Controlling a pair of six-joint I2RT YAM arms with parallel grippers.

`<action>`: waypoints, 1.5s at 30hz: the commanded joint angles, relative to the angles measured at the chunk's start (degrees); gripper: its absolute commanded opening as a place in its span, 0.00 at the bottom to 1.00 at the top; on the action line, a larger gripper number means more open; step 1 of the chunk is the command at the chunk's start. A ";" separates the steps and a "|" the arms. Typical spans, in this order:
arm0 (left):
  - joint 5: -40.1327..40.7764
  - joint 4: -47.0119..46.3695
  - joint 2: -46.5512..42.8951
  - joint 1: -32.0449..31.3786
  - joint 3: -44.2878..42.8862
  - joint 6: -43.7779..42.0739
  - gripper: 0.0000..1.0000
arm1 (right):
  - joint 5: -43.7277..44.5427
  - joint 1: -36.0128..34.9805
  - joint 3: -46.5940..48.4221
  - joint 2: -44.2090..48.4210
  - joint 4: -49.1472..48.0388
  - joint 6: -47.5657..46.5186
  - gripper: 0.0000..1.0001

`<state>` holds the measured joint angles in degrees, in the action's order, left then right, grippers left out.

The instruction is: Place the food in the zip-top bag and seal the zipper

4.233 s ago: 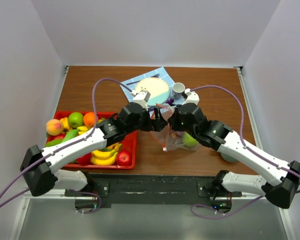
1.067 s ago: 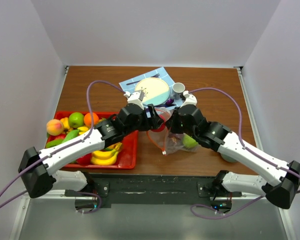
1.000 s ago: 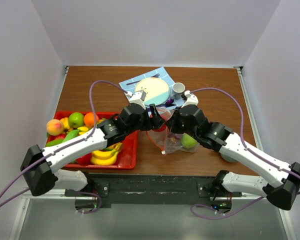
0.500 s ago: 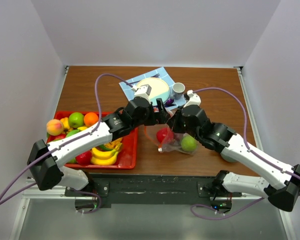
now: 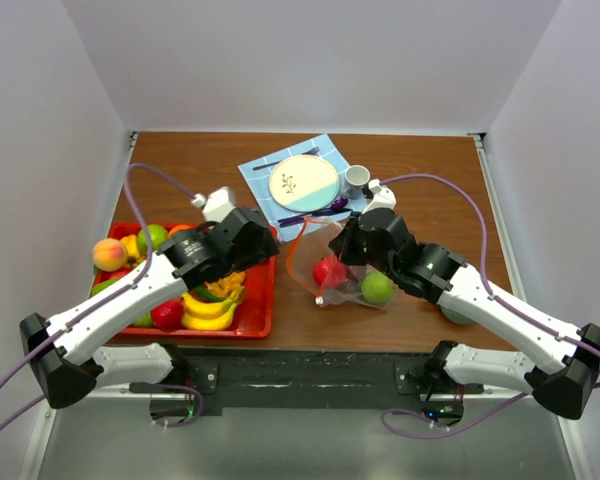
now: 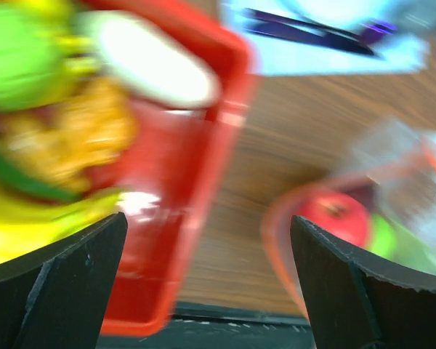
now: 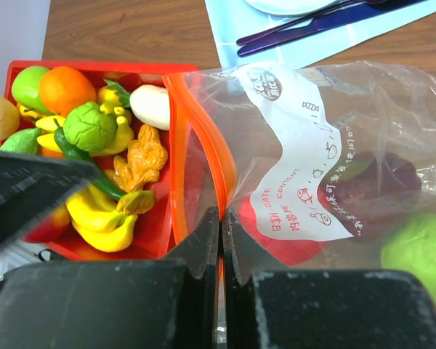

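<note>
The zip-top bag (image 5: 345,268) lies at the table's middle with its mouth facing left. A red apple (image 5: 329,271) and a green apple (image 5: 377,288) are inside it. My right gripper (image 5: 340,240) is shut on the bag's orange zipper strip (image 7: 216,171) and holds the mouth up; in the right wrist view the right gripper (image 7: 220,218) pinches that strip, with the red apple (image 7: 291,247) behind the white label. My left gripper (image 5: 258,238) is open and empty over the right edge of the red tray (image 5: 263,290). The left wrist view is blurred, and the left gripper (image 6: 211,291) is wide apart.
The red tray (image 7: 94,67) holds a peach (image 5: 108,254), a green apple (image 5: 151,238), an orange (image 7: 64,89), bananas (image 5: 208,312) and other food. Behind the bag are a blue napkin (image 5: 260,170), a plate (image 5: 303,182), purple cutlery (image 5: 315,212) and a cup (image 5: 356,180).
My left gripper dropped the red apple into the bag, then opened and drew back left over the tray. My right gripper kept its hold on the bag's rim.
</note>
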<state>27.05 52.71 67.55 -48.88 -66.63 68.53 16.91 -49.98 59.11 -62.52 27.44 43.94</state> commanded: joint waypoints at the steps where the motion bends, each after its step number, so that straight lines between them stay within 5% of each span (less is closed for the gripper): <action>1: 8.02 20.59 -3.03 7.12 1.58 10.76 1.00 | -1.87 -0.21 -0.31 -0.49 -4.41 -0.17 0.00; 20: 2.84 22.79 -18.24 27.34 12.22 1.69 1.00 | -5.66 -0.30 -4.27 -1.72 -7.40 0.09 0.00; 45: 1.96 22.18 -18.33 33.77 18.91 -0.59 1.00 | -7.06 -0.21 -3.13 -6.03 -8.55 -0.79 0.00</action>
<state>28.86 75.35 48.23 -15.70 -47.86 67.83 10.44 -49.98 54.83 -68.34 20.53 43.90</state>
